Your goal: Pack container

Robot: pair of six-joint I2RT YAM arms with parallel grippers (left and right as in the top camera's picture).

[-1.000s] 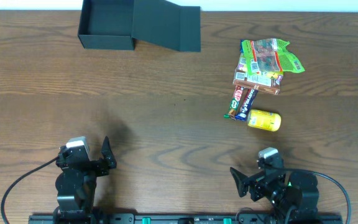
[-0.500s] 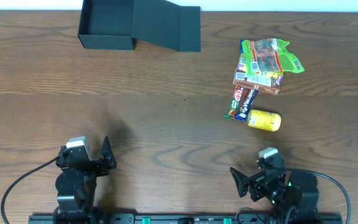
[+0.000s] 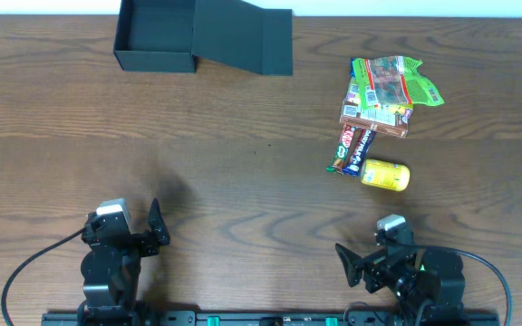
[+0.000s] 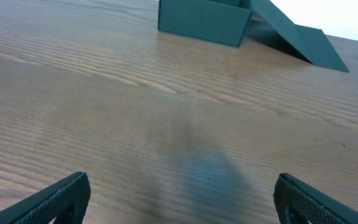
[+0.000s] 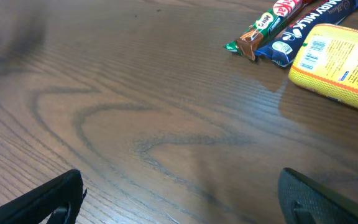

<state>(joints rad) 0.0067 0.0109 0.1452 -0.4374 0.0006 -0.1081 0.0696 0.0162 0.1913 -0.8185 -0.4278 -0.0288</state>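
wood table (image 3: 243, 181) | green pkt (image 3: 392, 80) atop brown pkt (image 3: 388, 129) | 2 choc bars (image 3: 352, 145) | yellow pkg (image 3: 385, 175) beside bars

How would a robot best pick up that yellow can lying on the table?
Probably across its middle, coming straight down from above. The yellow can lies on its side with both long sides bare, while one end sits close to the chocolate bars, leaving little room there.

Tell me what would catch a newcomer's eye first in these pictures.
The open black container sits at the far left of the table, its flap lid folded out to the right. On the right lies a bright heap of snacks: a green packet, chocolate bars and a yellow pack.
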